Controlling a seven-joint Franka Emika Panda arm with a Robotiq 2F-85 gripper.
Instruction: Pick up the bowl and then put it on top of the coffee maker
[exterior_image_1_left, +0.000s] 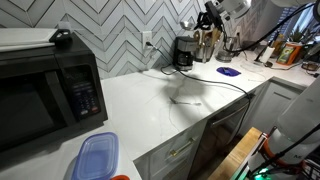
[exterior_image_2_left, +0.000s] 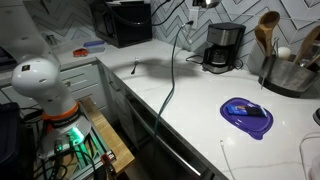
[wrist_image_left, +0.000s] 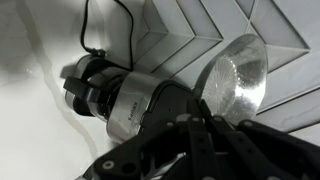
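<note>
The shiny silver bowl (wrist_image_left: 236, 80) is held on edge by its rim in my gripper (wrist_image_left: 195, 125), which is shut on it. The black coffee maker (wrist_image_left: 120, 95) lies just below and beside the bowl in the wrist view. In both exterior views the coffee maker (exterior_image_1_left: 183, 52) (exterior_image_2_left: 224, 45) stands at the back of the white counter against the tiled wall. My gripper (exterior_image_1_left: 210, 16) hangs a little above and to one side of it. The bowl shows at the top edge of an exterior view (exterior_image_2_left: 205, 4), above the machine.
A large black microwave (exterior_image_1_left: 45, 95) (exterior_image_2_left: 130, 22) stands on the counter, with a translucent blue container (exterior_image_1_left: 97, 157) (exterior_image_2_left: 92, 45) nearby. A flat dark-blue disc (exterior_image_1_left: 229, 71) (exterior_image_2_left: 246, 115) lies on the counter. A steel jug with utensils (exterior_image_2_left: 290, 70) stands beside the coffee maker. A black cord (exterior_image_1_left: 205, 82) crosses the counter.
</note>
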